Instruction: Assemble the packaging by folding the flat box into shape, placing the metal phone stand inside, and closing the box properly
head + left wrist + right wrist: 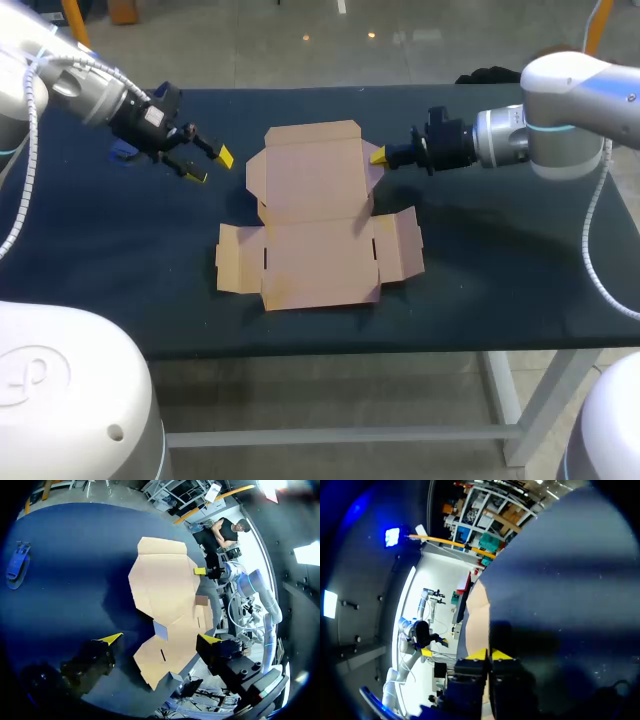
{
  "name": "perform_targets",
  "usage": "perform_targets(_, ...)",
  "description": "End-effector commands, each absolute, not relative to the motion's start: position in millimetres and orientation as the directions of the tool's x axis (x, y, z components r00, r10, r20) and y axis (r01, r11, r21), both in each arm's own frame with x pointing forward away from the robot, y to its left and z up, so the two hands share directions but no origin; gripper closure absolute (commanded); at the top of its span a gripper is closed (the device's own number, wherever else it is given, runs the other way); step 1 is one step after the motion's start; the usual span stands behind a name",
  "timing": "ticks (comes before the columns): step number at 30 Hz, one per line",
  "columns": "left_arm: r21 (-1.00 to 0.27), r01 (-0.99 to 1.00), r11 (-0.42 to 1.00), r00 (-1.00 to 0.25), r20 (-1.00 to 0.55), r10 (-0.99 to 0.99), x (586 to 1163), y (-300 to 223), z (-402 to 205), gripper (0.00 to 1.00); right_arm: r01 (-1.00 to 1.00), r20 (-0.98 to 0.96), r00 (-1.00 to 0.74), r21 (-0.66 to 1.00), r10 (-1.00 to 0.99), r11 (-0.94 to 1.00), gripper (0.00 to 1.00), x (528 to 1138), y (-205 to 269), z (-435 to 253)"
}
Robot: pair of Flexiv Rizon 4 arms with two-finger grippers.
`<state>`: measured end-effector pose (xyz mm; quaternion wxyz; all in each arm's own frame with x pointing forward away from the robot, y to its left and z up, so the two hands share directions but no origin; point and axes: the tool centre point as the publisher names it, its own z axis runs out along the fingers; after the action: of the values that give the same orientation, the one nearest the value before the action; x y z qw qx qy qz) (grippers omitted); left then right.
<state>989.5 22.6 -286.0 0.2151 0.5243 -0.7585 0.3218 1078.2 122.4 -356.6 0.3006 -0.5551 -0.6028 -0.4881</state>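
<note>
The flat brown cardboard box (pixel 315 215) lies unfolded in the middle of the dark table, with its flaps spread out. My left gripper (pixel 210 167) hovers open just left of the box's far panel, nothing between its fingers. In the left wrist view the box (pixel 167 590) lies ahead of the open left gripper (pixel 160 639). My right gripper (pixel 378 155) is shut, its yellow tip at the far panel's right side flap. Whether it pinches the cardboard I cannot tell. The right wrist view shows the right gripper (pixel 490 655) with tips together beside the cardboard (pixel 477 615). A blue stand (pixel 125 152) sits behind the left gripper.
The blue stand (pixel 17 562) rests near the table's far left edge. The dark tabletop (pixel 500 270) stretches bare to the right of the box and along the front edge (pixel 350 345).
</note>
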Motion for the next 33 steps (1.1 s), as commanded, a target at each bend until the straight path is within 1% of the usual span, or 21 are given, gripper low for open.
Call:
perform_targets(1,-0.262,-0.934,0.244,-0.358,0.663,-0.658,989.1,23.2,-285.3,0.00,0.963,0.906,-0.206,0.255,0.370,-0.090,1.00,1078.7,121.6,-357.5)
perform_targets(7,-0.389,-0.884,0.261,-0.465,0.662,-0.587,990.1,27.0,-279.4,0.00,0.934,0.898,-0.283,0.338,0.337,-0.117,1.00,1075.0,120.6,-342.2)
perform_targets(13,-0.478,-0.843,0.246,-0.528,0.647,-0.550,996.4,36.0,-278.5,0.00,0.918,0.897,-0.317,0.372,0.309,-0.139,1.00,1077.1,120.2,-335.9)
perform_targets(26,-0.579,-0.765,0.281,-0.632,0.595,-0.497,1014.0,29.5,-268.3,0.00,0.880,0.883,-0.387,0.440,0.265,-0.182,1.00,1085.7,119.8,-324.8)
perform_targets(33,-0.639,-0.707,0.302,-0.693,0.542,-0.476,1026.6,22.5,-270.2,0.00,0.863,0.874,-0.426,0.470,0.235,-0.186,1.00,1087.5,119.3,-319.7)
